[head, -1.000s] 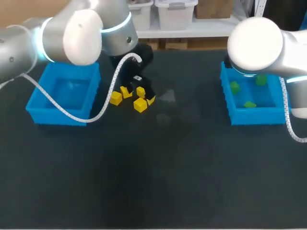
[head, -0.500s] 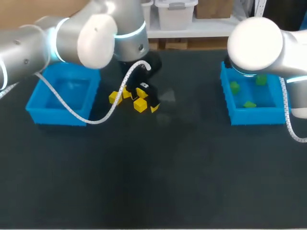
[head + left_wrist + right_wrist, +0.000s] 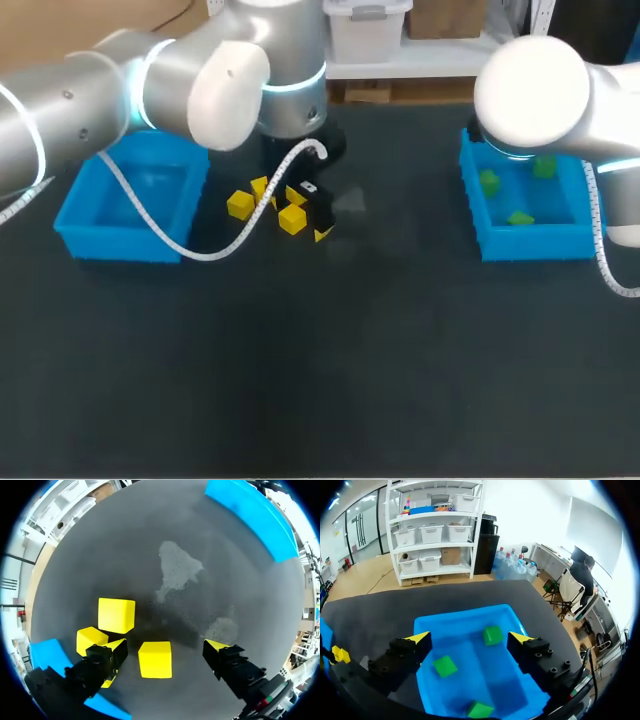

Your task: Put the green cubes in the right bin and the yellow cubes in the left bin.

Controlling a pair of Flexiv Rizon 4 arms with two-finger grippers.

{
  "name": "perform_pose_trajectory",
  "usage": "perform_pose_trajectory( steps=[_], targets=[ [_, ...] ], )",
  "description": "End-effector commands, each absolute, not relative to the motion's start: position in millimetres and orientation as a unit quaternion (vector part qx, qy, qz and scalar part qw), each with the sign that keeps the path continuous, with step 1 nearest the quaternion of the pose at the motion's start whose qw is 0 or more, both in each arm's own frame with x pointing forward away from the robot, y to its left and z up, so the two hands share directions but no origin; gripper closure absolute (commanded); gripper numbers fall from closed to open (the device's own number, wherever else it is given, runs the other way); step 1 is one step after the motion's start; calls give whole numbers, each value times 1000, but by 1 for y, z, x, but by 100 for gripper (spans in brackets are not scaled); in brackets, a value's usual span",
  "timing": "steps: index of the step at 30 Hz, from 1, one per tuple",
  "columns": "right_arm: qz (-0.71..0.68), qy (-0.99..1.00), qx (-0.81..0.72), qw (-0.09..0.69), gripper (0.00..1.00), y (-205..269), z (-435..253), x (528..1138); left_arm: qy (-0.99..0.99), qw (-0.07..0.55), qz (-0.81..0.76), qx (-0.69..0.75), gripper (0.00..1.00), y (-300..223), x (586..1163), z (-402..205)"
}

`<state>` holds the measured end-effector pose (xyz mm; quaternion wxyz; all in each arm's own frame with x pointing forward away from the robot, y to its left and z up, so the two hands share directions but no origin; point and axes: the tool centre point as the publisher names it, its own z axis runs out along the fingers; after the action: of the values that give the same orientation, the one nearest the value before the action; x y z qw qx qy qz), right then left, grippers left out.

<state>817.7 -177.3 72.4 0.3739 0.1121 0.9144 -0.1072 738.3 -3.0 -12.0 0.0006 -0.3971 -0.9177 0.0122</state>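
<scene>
Several yellow cubes [image 3: 240, 204] lie in a cluster on the dark table, right of the left blue bin [image 3: 75, 215]. My left gripper [image 3: 306, 222] hangs over the cluster's right side. In the left wrist view it [image 3: 165, 652] is open, and one yellow cube [image 3: 155, 659] lies between its fingers nearer one of them, with a gap on the other side. Two more yellow cubes [image 3: 116, 615] sit just ahead and to the side. My right gripper [image 3: 470, 639] is open over the right blue bin [image 3: 427, 625], which holds three green cubes [image 3: 493, 635].
The right bin [image 3: 478, 215] stands at the table's right with green cubes [image 3: 488, 181] inside, partly under my right arm [image 3: 530, 85]. My left arm's white cable [image 3: 200, 250] loops over the table between the left bin and the cubes.
My left arm has swung to the right and its gripper has shifted to the right side of the yellow cluster. The right arm has not moved.
</scene>
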Motion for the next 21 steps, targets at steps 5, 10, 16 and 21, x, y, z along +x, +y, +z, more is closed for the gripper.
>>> perform_pose_trajectory(
  steps=[5, 10, 16, 21],
  targets=[
    [-108, 914, 112, 374, 0, -177, 72, 818, -914, -1, -12, -405, 100, -5, 738, -13],
    [-108, 914, 112, 374, 0, -177, 72, 818, -910, -11, -25, -413, 100, -5, 737, -8],
    [-108, 914, 112, 374, 0, -177, 72, 818, -902, -21, -55, -429, 100, 1, 734, 3],
    [-108, 914, 112, 374, 0, -177, 72, 818, -903, -44, -51, -424, 100, 19, 736, 25]
  ],
)
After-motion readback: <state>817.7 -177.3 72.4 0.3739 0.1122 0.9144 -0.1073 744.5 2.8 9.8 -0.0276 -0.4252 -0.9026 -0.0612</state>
